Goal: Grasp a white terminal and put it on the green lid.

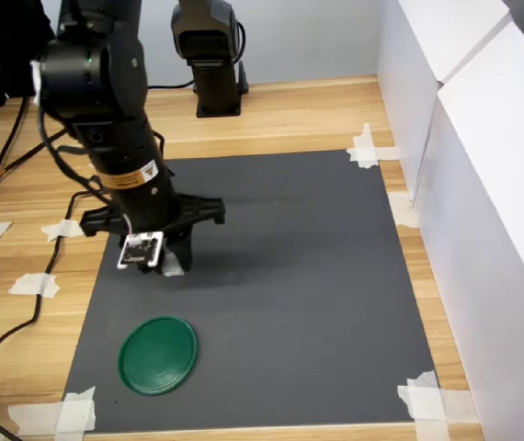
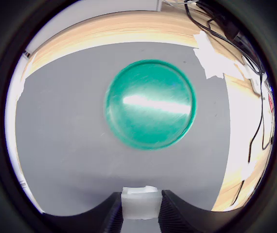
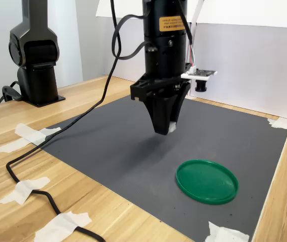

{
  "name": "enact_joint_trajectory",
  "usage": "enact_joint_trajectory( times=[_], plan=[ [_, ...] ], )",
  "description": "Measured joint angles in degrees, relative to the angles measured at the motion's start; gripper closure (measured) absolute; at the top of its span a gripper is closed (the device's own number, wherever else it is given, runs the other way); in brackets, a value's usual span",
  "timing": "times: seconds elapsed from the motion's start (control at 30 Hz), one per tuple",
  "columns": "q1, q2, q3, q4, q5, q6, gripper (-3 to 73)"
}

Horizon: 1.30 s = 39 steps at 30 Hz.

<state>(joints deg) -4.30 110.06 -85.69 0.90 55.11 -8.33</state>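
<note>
My gripper (image 2: 139,209) is shut on the white terminal (image 2: 140,202), a small blocky white piece pinched between the two dark fingers. In the second exterior view the gripper (image 3: 164,129) hangs above the grey mat with the white terminal (image 3: 171,126) showing at its tip. In the first exterior view the terminal (image 1: 172,265) peeks out below the gripper (image 1: 177,259). The green lid (image 1: 157,355) lies flat and bare on the mat, nearer the camera than the gripper in both exterior views (image 3: 206,181). The wrist view shows the lid (image 2: 149,110) ahead of the fingers.
A dark grey mat (image 1: 290,276) is taped to the wooden table (image 1: 280,115). White walls (image 1: 483,184) stand along the first exterior view's right. A second black robot base (image 1: 211,55) stands at the back. Black cables (image 3: 32,176) run over the table beside the mat.
</note>
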Motion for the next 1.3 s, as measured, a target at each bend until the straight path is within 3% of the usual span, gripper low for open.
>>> enact_joint_trajectory(
  times=[0.43,0.87,1.17,1.3],
  plan=[
    [-0.7,10.9,-14.4,-0.9,-0.1,-1.1,41.7],
    [-0.7,13.9,-16.0,0.0,-0.4,-4.9,40.7],
    [-0.7,14.0,-16.0,1.3,-0.5,-5.2,14.0],
    [-0.7,13.7,-16.0,1.3,-0.6,-5.3,10.3]
  ],
)
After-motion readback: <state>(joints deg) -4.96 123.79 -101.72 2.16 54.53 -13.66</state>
